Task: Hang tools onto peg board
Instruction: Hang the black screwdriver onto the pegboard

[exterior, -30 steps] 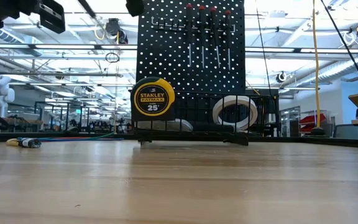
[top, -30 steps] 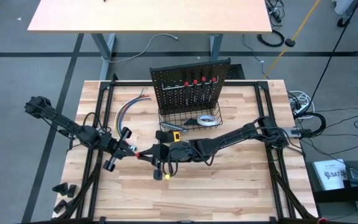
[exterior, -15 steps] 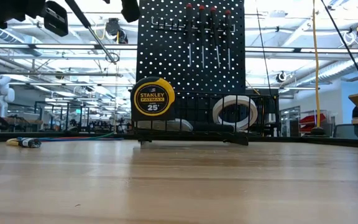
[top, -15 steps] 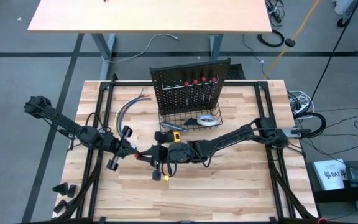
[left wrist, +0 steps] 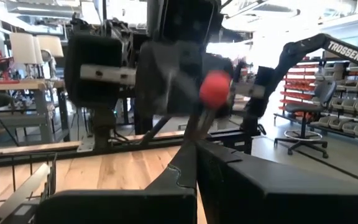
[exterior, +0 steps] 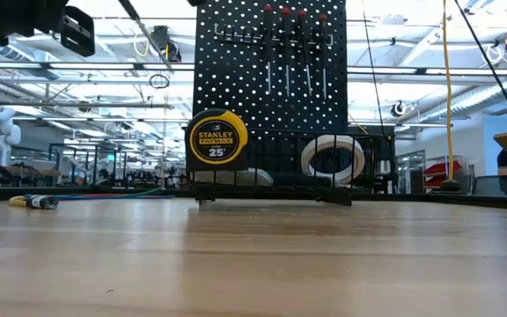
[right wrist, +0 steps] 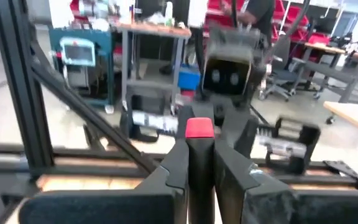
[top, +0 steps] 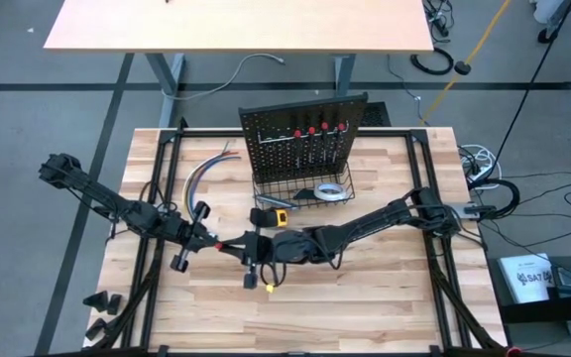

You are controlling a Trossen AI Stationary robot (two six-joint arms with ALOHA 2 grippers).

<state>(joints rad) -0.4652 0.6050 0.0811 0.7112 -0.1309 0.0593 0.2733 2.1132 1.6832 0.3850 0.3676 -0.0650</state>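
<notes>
A slim screwdriver point(top: 224, 243) with a dark handle and a red end is held between my two grippers, above the middle of the table. My left gripper point(top: 212, 240) is shut against it from the left. My right gripper point(top: 238, 246) is shut on it from the right. Its thin shaft point(exterior: 139, 22) slants down in the low view. Several more screwdrivers point(top: 317, 134) hang from the upright black peg board point(top: 266, 149). A white tape roll point(top: 333, 191) and a grey-blue knife point(top: 307, 194) lie in the board's wire basket point(top: 266, 188). A yellow-black tape measure point(top: 279, 216) stands on the table in front of the basket. My left gripper is shut with its fingertips against the screwdriver, below the red end point(left wrist: 215, 87). The fingers come about level from the table's left. The screwdriver is tilted, red end up, clear of the table. My right gripper pinches the dark handle point(right wrist: 200, 155) between its two fingers, just below the red end point(right wrist: 199, 127). The fingers come about level from the table's right, across the handle. The red end sticks out past the fingers.
A bundle of coloured cables point(top: 206, 174) lies left of the peg board and also shows in the low view point(exterior: 33, 202). A black frame rail point(top: 167, 178) runs along the table's sides. Bare wood point(top: 365, 297) lies near the front edge.
My right gripper has turned a little about its wrist and shifted slightly toward the near edge. The screwdriver's shaft has swung: it dipped lower, then rose again. My left gripper has kept its place.
</notes>
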